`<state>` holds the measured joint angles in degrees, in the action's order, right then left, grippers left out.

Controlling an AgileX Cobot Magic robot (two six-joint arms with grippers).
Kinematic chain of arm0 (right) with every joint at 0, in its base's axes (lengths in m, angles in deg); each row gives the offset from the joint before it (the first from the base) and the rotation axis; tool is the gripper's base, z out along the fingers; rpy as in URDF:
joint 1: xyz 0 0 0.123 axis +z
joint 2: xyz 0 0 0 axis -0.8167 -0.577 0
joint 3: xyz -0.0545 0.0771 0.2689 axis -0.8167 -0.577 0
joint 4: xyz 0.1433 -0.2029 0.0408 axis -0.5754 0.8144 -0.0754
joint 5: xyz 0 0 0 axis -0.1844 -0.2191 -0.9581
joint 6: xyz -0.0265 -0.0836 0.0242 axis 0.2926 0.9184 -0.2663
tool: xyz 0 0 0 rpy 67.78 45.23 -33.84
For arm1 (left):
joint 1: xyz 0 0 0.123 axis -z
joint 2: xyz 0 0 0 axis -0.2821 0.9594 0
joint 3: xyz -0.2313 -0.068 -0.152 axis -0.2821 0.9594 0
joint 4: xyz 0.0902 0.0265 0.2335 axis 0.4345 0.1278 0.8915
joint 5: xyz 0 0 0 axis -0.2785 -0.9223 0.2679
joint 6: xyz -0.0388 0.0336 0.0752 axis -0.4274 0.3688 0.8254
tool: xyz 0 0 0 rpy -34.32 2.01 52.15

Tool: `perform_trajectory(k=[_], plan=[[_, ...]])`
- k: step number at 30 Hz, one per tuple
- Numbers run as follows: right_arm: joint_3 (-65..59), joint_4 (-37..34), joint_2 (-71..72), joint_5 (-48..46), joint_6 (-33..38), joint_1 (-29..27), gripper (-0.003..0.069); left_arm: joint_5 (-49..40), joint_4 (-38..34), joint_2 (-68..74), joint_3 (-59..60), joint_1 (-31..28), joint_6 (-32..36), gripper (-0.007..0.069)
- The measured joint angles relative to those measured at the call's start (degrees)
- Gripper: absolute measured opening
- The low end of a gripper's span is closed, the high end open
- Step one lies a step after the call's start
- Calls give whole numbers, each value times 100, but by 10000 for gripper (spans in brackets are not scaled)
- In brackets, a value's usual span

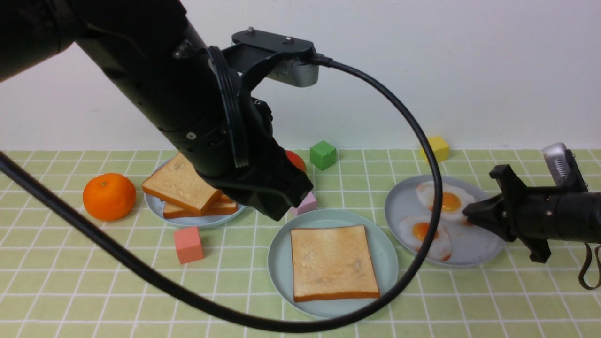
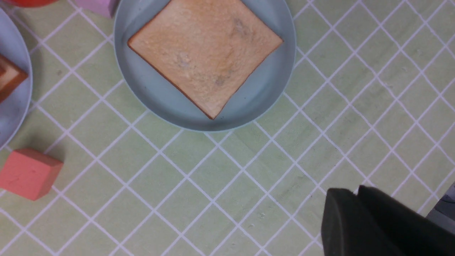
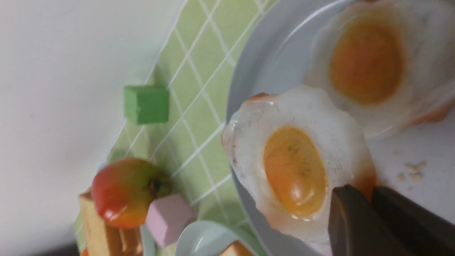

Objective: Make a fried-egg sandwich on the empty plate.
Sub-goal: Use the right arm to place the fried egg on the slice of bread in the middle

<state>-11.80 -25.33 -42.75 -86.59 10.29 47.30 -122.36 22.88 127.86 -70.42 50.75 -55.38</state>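
From my seat, I have open counter (image 1: 235, 300) along the near edge, with nothing standing on it between the round green plate (image 1: 333, 307) and the near-left corner. Farther back my way is tighter: the pink block (image 1: 306, 203) sits just beside that plate, the salmon block (image 1: 188, 245) stands between it and the orange (image 1: 109, 196), and the green block (image 1: 323, 155) stands toward the far edge. My left arm (image 1: 206, 117) with its looping cable (image 1: 263, 324) hangs across the space above the green plate's near side.

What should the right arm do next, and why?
Probably lift the fried egg gently toward the mint plate: the right gripper appears closed on its edge, and the toast slice there has no egg on it.
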Motion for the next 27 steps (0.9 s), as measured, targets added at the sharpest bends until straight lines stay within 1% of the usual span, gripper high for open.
perform_trajectory(k=[4,7,11,13,15,16,17,20,23,25,26,27], plan=[[0,29,38,-377,92,71,68,39,77,0,100,0,-46,60],[0,181,100,-743,98,296,65,135,61,-9,432,-53,-59,62],[0,328,105,-1192,105,981,65,518,-159,-202,1266,-292,-64,68],[0,436,105,-1204,105,1342,65,686,-236,-317,1607,-430,-64,70],[0,499,105,-1161,107,1517,65,767,-242,-378,1746,-499,-64,70],[-5,583,105,-977,114,1792,65,837,-254,-472,1897,-631,-78,70],[-4,602,105,-796,114,1914,65,845,-254,-522,1947,-702,-89,71],[-4,578,98,-396,114,2080,65,864,-259,-603,1976,-839,-109,71],[-4,536,78,-317,114,2105,69,882,-253,-620,1984,-898,-109,74],[-4,536,55,-330,114,2117,93,888,-243,-615,1996,-910,-111,74],[-4,536,43,-341,114,2117,141,888,-243,-615,1996,-910,-111,76],[-4,536,43,-341,114,2110,173,890,-243,-615,1996,-910,-116,77]])
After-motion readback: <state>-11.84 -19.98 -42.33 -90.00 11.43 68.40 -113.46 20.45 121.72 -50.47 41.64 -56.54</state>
